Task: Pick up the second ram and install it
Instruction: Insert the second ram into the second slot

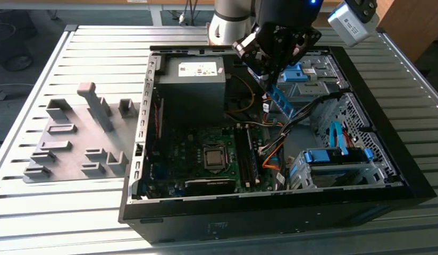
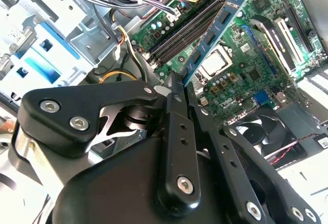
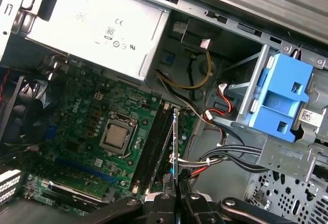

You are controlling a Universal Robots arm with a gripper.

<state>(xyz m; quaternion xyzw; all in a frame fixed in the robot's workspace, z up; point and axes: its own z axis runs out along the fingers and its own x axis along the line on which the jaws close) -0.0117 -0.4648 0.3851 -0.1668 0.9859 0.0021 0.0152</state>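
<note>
We see the end effector (image 2: 179,88) pinching the second ram (image 2: 212,37) near its middle, its long axis lying across the fingers, above and far of the memory slots in the case (image 1: 389,159).

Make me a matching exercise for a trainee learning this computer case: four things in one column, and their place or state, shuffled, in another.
Things:
1. memory stick
2. power supply
3. grey fixture blocks
4. processor

Place or state:
A. on the slatted table outside the case, on the exterior view's left
B. held in the tool, above the open case
C. silver square in the middle of the green board
D. grey box in a corner of the case, with a pale label on top

Pairs: 1-B, 2-D, 3-A, 4-C
</note>
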